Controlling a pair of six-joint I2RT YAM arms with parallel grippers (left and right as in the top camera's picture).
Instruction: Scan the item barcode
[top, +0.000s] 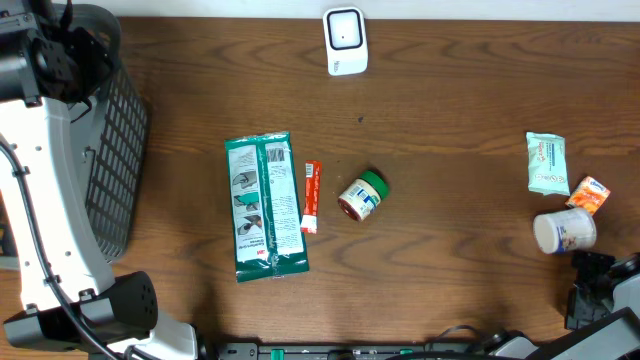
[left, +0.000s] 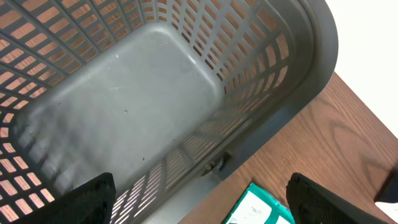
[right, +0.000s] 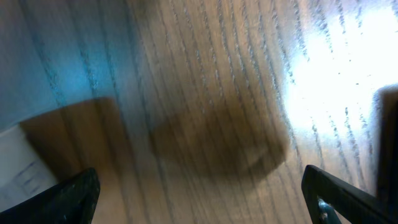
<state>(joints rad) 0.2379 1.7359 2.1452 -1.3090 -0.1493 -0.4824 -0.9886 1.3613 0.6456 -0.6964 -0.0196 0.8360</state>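
While left tool (left: 202, 202) and right tool (right: 205, 193) wide open, green packet (top: 265, 205) flat, long axis near-to-far.

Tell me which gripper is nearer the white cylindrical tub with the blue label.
Right. The right gripper sits open just beside the white cylindrical tub, on the robot's side; the left gripper hangs open over the grey plastic basket across the table.

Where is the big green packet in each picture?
Overhead: green packet, left of middle, right of the basket.
Left wrist: just its corner at the bottom edge, below the basket.
Right wrist: not in it.
Shared landmark: the grey basket, in the first two.
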